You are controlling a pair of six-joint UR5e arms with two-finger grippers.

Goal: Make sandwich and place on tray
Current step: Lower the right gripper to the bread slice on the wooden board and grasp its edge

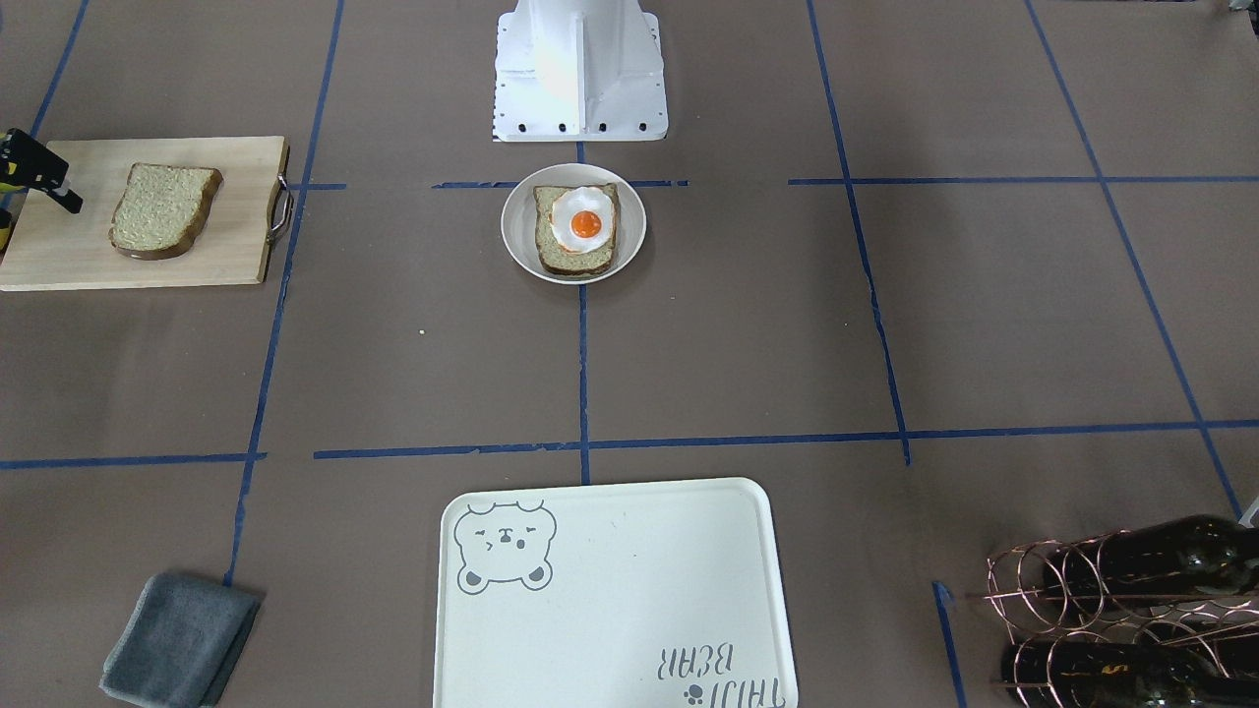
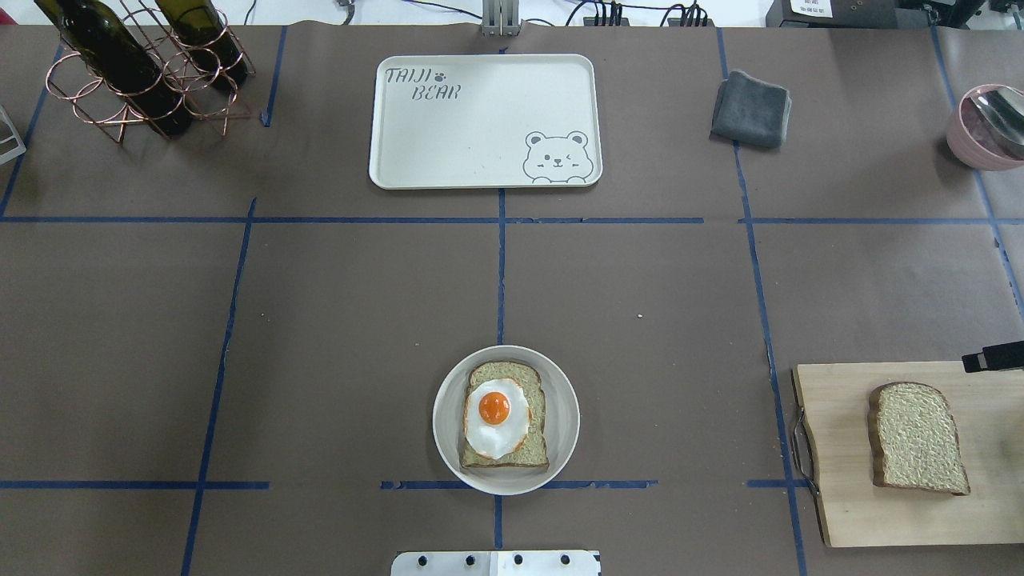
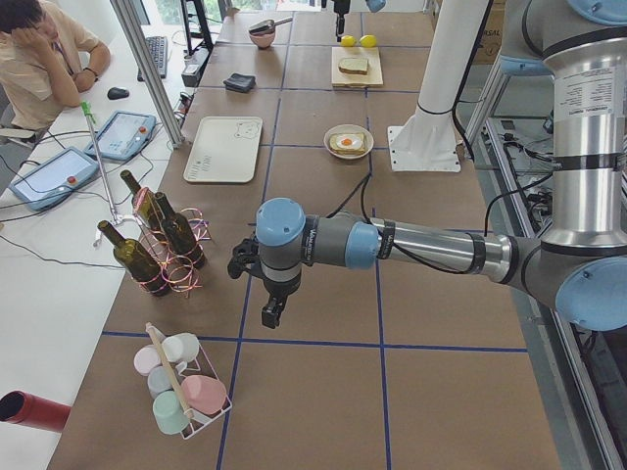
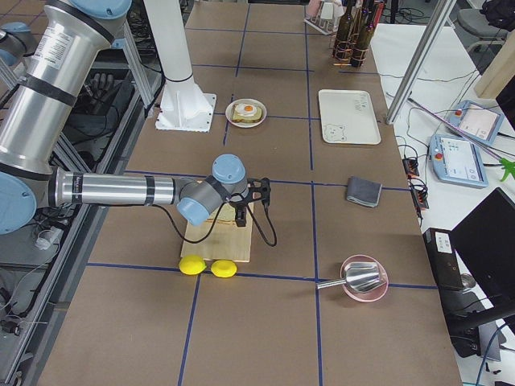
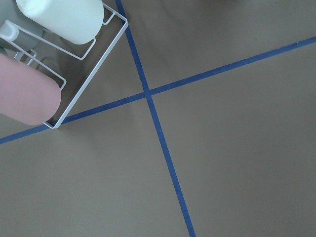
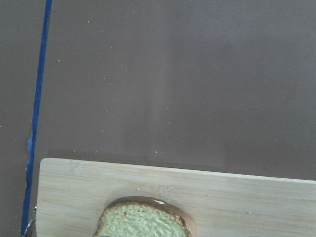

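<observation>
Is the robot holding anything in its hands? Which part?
No, nothing looks held. The speckled tan bread slice lies free on the pale wooden board, the right hand near it; the left hand hangs over the brown table.

Left arm: stretched out level above the table, forearm horizontal, wrist bent downward.
Left pincer: hangs pointing down, clear of the table; its jaws are wide open.
Right arm: reaches out level and low, wrist angled down.
Right pincer: only a black tip shows at the view's edge; its jaws are wide open.
</observation>
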